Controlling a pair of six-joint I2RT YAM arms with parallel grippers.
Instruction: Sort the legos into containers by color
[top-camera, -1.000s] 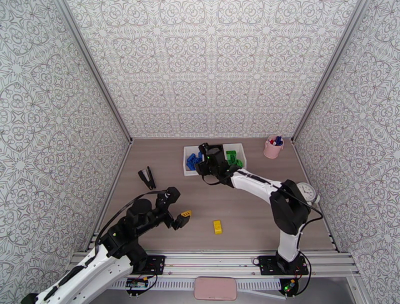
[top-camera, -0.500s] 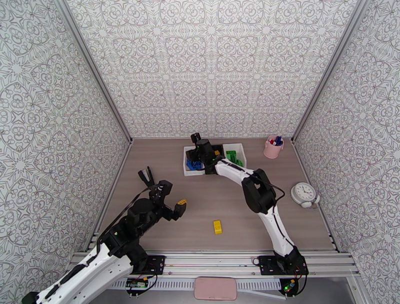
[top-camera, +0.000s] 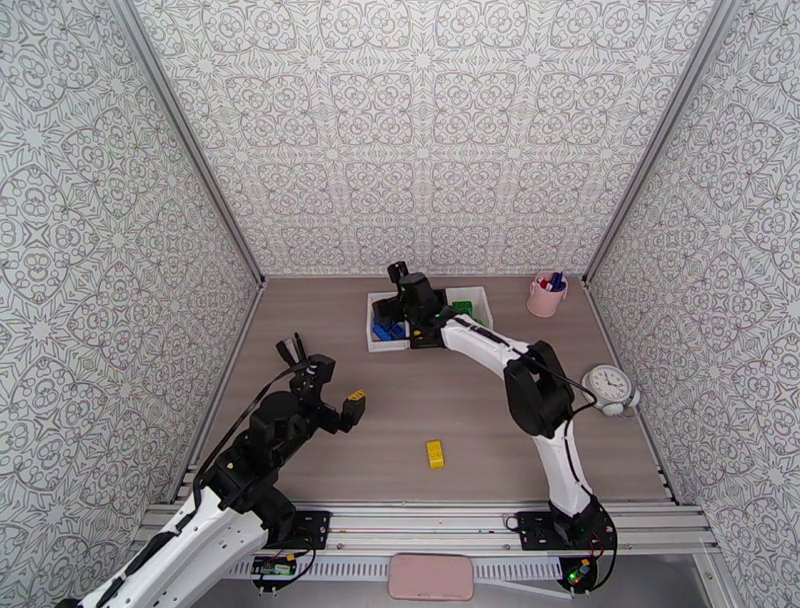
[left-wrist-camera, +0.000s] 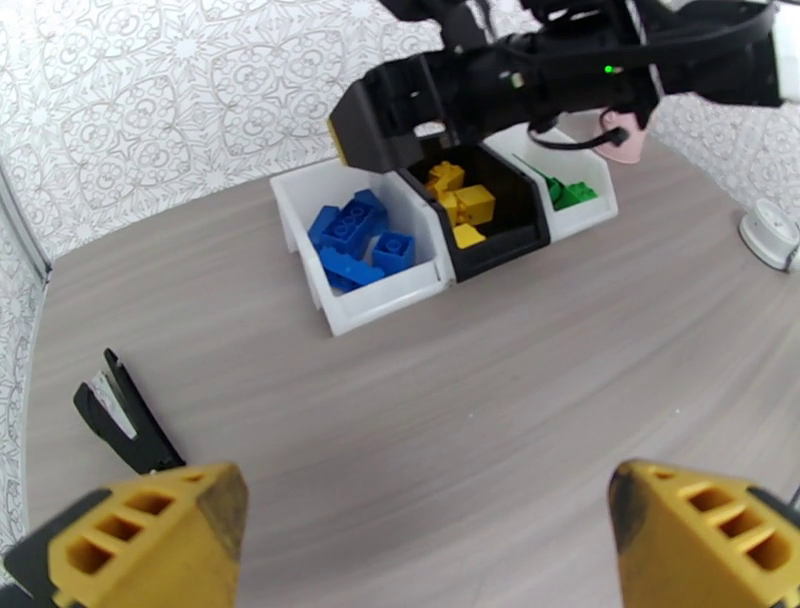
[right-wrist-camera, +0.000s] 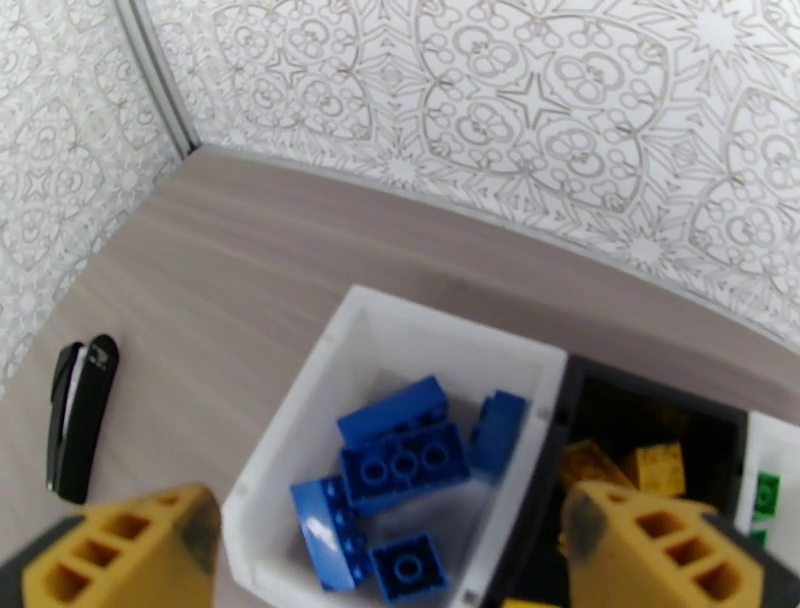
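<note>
Standing here, I see the three containers lined up side by side at the far middle of the table (top-camera: 480, 400): a white bin (right-wrist-camera: 450, 325) on the left holding the blue bricks (right-wrist-camera: 405, 455), a black bin (left-wrist-camera: 500, 250) in the middle with the yellow bricks (left-wrist-camera: 465, 205), and another white bin (left-wrist-camera: 590, 205) on the right with the green bricks (left-wrist-camera: 570, 192). One yellow brick (top-camera: 435, 453) lies alone on the bare table, well apart from the bins, toward the near edge and roughly between the two arms. The right gripper (right-wrist-camera: 390, 550) hangs over the bins, above the blue bin and the wall it shares with the black one; its yellow-tipped fingers (right-wrist-camera: 660, 545) are spread wide and there's nothing between them. The left gripper (left-wrist-camera: 425, 530) is up off the table on the near left, pointing toward the bins - its fingers (left-wrist-camera: 150, 540) also stand far apart and hold nothing. A black stapler (left-wrist-camera: 125, 420) lies on the left side of the table, just beyond the left gripper. Over on the right there's a pink pen cup (top-camera: 546, 296) in the far corner and a small round clock (top-camera: 608, 385) nearer, by the right wall.
</note>
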